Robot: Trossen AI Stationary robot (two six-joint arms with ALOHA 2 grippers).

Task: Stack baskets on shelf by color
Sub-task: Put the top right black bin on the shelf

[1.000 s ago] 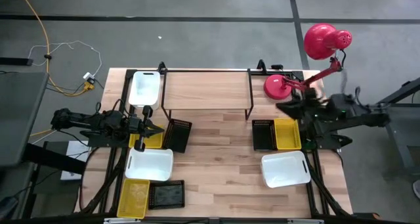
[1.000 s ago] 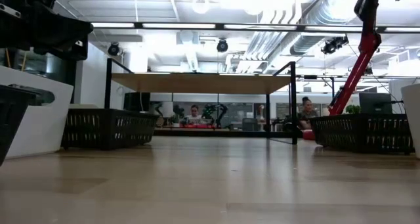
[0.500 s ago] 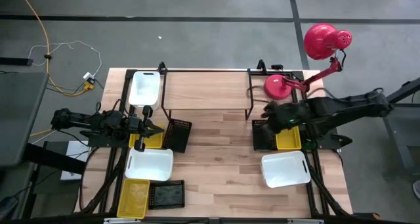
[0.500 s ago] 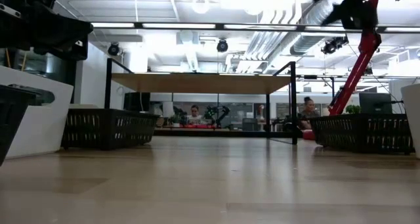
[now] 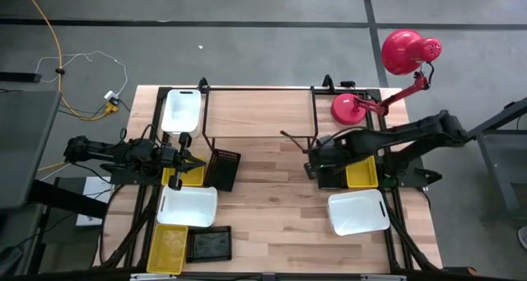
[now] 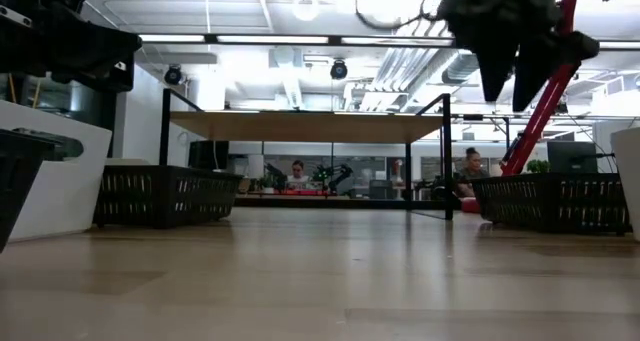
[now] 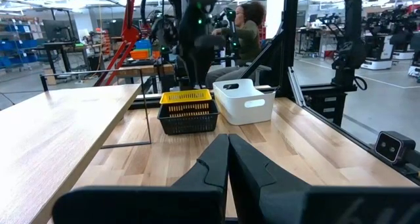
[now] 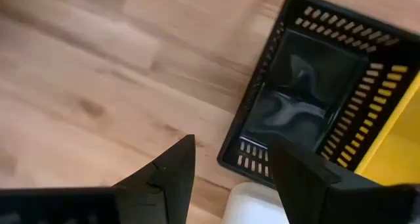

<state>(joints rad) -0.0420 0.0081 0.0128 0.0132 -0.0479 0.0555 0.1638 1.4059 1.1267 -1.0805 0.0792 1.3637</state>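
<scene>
Black mesh basket (image 5: 330,169) sits on the table (image 5: 272,199) right of centre, touching a yellow basket (image 5: 361,167) on its outer side; a white basket (image 5: 357,213) is just in front of the pair. Shelf (image 5: 257,110) stands along the table's back edge, with a white basket (image 5: 181,110) at its left end.

Right wrist view shows what the high view can't: the black basket's (image 8: 315,99) slotted walls and glossy bare floor, the yellow rim beside it, and the white basket's corner between the fingers (image 8: 174,168). Right gripper (image 8: 230,168) hangs over the black basket's near edge, fingers spread, holding nothing.

High view shows the left group: yellow basket (image 5: 186,175), black basket (image 5: 222,168), white basket (image 5: 188,205), then a yellow (image 5: 167,247) and a black one (image 5: 207,245) at the front edge. Left gripper (image 5: 196,164) is parked there, fingers pressed together, as the left wrist view confirms (image 7: 228,159).

Low view: right gripper (image 6: 512,76) well above the table. Left wrist view also shows a seated person (image 7: 241,37) beyond the table.
</scene>
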